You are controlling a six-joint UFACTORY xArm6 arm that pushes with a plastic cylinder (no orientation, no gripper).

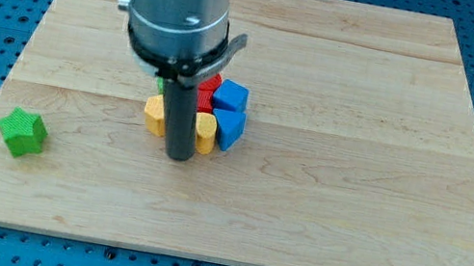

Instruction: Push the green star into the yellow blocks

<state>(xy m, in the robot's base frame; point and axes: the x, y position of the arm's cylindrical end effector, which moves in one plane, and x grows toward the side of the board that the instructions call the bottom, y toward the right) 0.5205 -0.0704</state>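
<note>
Clearly the green star (22, 132) lies well apart from my tip (179, 155), far toward the view's left and about level with it on the counter (349, 221). My tool is a bare rod with nothing to open or close; it stands touching or just beside the 2 yellow blocks (155, 115) (206, 133) in the cluster with red (210, 85) and blue blocks (232, 96). By my judgement, I must get around to the star's left side, then push rightward.

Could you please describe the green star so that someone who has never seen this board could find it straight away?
Start at the wooden board and go to its corner at the view's bottom left. The green star lies there alone, far to the view's left of my tip and the cluster of yellow blocks, red and blue blocks. It is the only block standing apart from the cluster.
</note>
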